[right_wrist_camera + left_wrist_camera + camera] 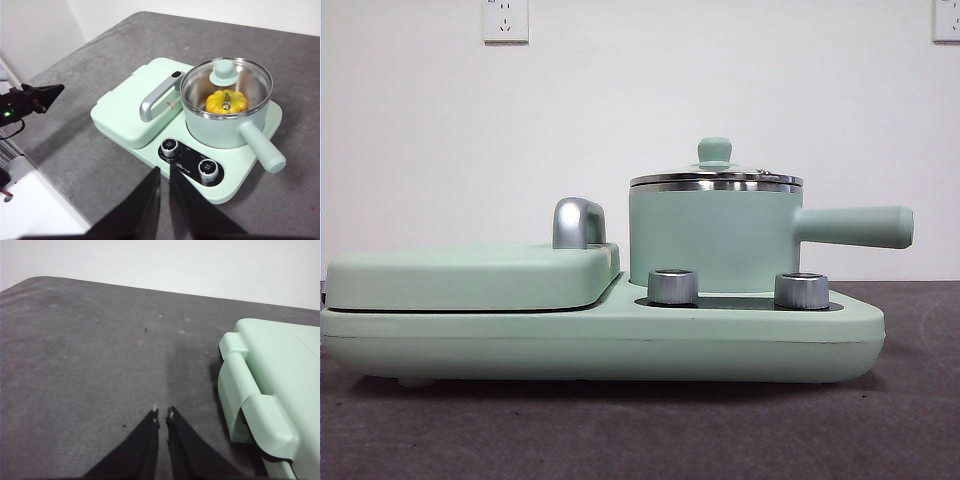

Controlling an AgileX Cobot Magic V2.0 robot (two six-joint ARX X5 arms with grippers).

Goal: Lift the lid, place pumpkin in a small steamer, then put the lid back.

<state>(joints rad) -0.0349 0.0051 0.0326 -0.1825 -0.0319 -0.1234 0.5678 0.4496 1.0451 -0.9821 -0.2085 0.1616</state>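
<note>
The small steamer point(715, 240) point(220, 132) stands on the right half of the mint-green cooker base point(620, 345), its long handle point(855, 226) pointing right. The glass lid point(716, 181) point(250, 80) rests closed on its steel rim. Through the glass I see the pumpkin point(226, 101) inside the pot. My right gripper point(165, 172) hangs shut and empty, well above and in front of the cooker. Beside the cooker's griddle end, my left gripper point(162, 415) is shut over bare table, its black tip point(35, 97) also showing in the right wrist view. Neither gripper appears in the front view.
A flat mint-green griddle cover point(470, 275) point(132, 107) point(280, 370) with a chrome handle point(578, 222) fills the cooker's left half. Two steel dials point(673, 286) point(801, 290) sit in front of the pot. A grey mat point(90, 365) covers the table.
</note>
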